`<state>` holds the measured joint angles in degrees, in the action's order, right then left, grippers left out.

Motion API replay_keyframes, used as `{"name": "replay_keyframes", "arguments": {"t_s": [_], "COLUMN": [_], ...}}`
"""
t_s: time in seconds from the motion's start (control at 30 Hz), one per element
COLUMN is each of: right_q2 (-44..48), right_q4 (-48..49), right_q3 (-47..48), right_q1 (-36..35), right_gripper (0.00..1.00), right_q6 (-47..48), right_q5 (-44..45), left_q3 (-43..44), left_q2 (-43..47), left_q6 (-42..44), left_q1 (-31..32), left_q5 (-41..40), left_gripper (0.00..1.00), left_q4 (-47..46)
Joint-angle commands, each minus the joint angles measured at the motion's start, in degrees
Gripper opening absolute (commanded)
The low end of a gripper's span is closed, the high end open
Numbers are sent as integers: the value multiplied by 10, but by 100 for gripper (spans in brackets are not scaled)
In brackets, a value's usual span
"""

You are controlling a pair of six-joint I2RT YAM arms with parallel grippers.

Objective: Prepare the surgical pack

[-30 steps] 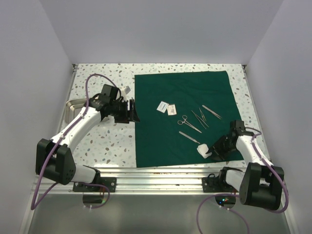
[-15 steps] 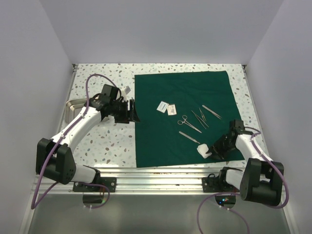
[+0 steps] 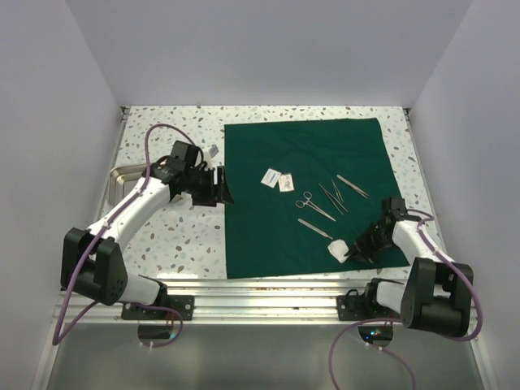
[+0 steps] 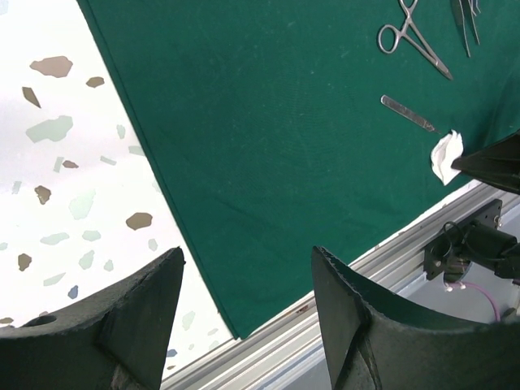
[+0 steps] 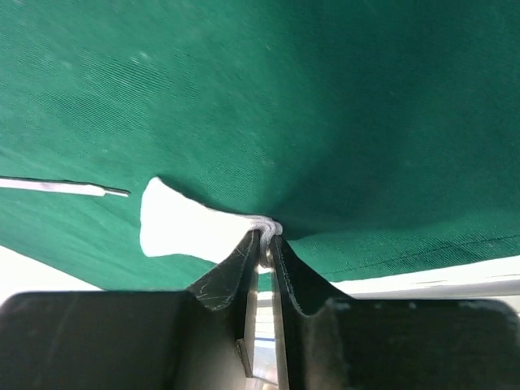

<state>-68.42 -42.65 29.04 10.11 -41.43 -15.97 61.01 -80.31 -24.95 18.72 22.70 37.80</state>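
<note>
The surgical pack, a large dark green drape (image 3: pixel 313 154) (image 4: pixel 268 146) (image 5: pixel 325 106), lies flat on the speckled table. A white gauze (image 3: pixel 335 248) (image 5: pixel 183 223) (image 4: pixel 445 156) sits near its front right corner. My right gripper (image 3: pixel 353 253) (image 5: pixel 265 233) is shut on the gauze's right edge, bunching it where the jaws meet low over the drape. My left gripper (image 3: pixel 219 187) (image 4: pixel 248 264) hangs open over the drape's left edge, holding nothing.
On the drape lie forceps (image 3: pixel 315 205) (image 4: pixel 410 39), tweezers (image 3: pixel 333 197), a scalpel handle (image 3: pixel 314 228) (image 4: pixel 409 114) and two small packets (image 3: pixel 278 179). A steel tray (image 3: pixel 122 180) sits at the table's left, under the left arm. A metal rail (image 3: pixel 260 288) runs along the front edge.
The right gripper's jaws have closed onto the edge of the gauze. The left arm has not moved.
</note>
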Motion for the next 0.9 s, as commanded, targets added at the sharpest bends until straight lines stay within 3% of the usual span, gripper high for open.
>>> {"name": "replay_keyframes", "arguments": {"t_s": [0.0,0.17,0.87], "right_q2": [-7,-14,7], "right_q4": [21,24,-42], "right_q3": [27,35,105], "right_q1": [-2,-4,-25], "right_gripper": [13,0,0], "right_q6": [-2,-1,-25], "right_q5": [6,0,-28], "left_q3": [3,8,-4], "left_q2": [-5,-3,-5], "left_q6": [-9,-15,-57], "left_q1": [9,13,16], "left_q5": [16,12,73], "left_gripper": [68,68,69], "left_q4": [-23,-22,-59]}}
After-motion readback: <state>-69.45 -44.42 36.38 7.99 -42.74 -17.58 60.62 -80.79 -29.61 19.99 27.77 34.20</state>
